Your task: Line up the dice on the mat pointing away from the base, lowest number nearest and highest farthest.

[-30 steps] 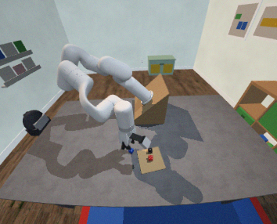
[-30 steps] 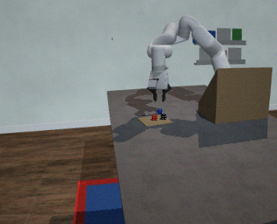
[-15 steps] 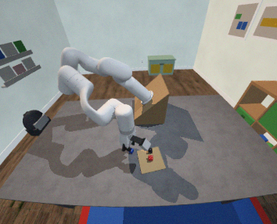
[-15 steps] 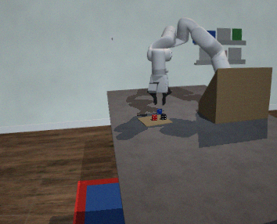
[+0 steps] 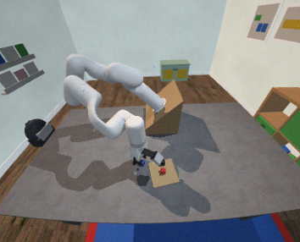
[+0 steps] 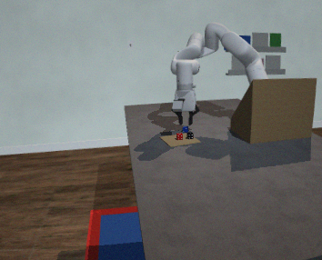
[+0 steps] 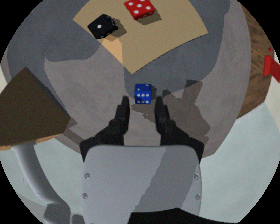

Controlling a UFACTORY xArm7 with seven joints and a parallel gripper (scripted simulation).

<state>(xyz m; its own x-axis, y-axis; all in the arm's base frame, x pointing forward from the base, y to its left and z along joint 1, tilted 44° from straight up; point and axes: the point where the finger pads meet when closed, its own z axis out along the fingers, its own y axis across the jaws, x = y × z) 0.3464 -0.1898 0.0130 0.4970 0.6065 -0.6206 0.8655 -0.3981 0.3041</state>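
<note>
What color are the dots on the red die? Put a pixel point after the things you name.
White; the red die (image 5: pixel 163 171) (image 6: pixel 179 136) (image 7: pixel 139 8) shows them best in the wrist view.

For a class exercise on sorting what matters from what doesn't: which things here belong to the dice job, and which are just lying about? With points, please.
Belong to the job:
- black die (image 6: pixel 190 135) (image 7: pixel 102 26)
- red die (image 5: pixel 163 171) (image 6: pixel 179 136) (image 7: pixel 139 8)
- blue die (image 5: pixel 142 162) (image 6: pixel 185 129) (image 7: pixel 143 94)
- tan mat (image 5: pixel 164 179) (image 6: pixel 184 142) (image 7: pixel 156 40)

Just lying about:
- wooden ramp (image 5: pixel 164 123) (image 6: pixel 281 111) (image 7: pixel 28 110)
- blue rug with red edges (image 5: pixel 171 233) (image 6: pixel 120 232)
- green cabinet (image 5: pixel 175 62)
</note>
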